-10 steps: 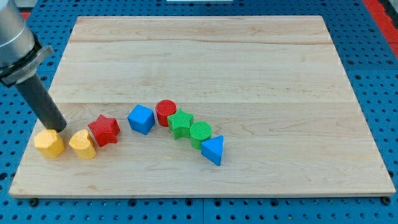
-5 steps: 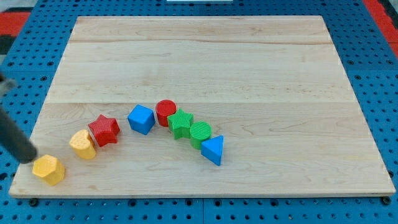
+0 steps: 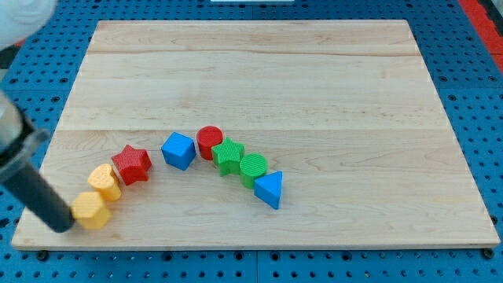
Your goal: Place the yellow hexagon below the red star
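The yellow hexagon (image 3: 92, 210) lies near the board's lower left edge, below and left of the red star (image 3: 131, 164). My tip (image 3: 63, 226) touches the hexagon's left side; the dark rod rises toward the view's upper left. A second yellow block, heart-like in shape (image 3: 104, 181), sits between the hexagon and the star, touching the star's left side.
A blue cube (image 3: 178, 150), a red cylinder (image 3: 209, 141), a green star-like block (image 3: 228, 156), a green cylinder (image 3: 253, 168) and a blue triangle (image 3: 269, 189) form an arc right of the red star. The wooden board (image 3: 259, 71) lies on a blue pegboard.
The hexagon was pushed down and left, then right to just below the yellow heart. My tip swung from above the hexagon round to its left side.
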`<control>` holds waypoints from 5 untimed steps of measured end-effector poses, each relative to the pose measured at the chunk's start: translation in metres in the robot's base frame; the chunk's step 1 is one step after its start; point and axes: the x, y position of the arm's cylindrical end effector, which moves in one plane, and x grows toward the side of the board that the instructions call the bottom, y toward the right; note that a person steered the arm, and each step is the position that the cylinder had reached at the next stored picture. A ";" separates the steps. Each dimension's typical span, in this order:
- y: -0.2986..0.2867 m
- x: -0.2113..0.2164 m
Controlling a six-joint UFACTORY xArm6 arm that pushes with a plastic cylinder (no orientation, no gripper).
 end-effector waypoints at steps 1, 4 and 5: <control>0.056 0.000; 0.074 0.004; 0.045 -0.005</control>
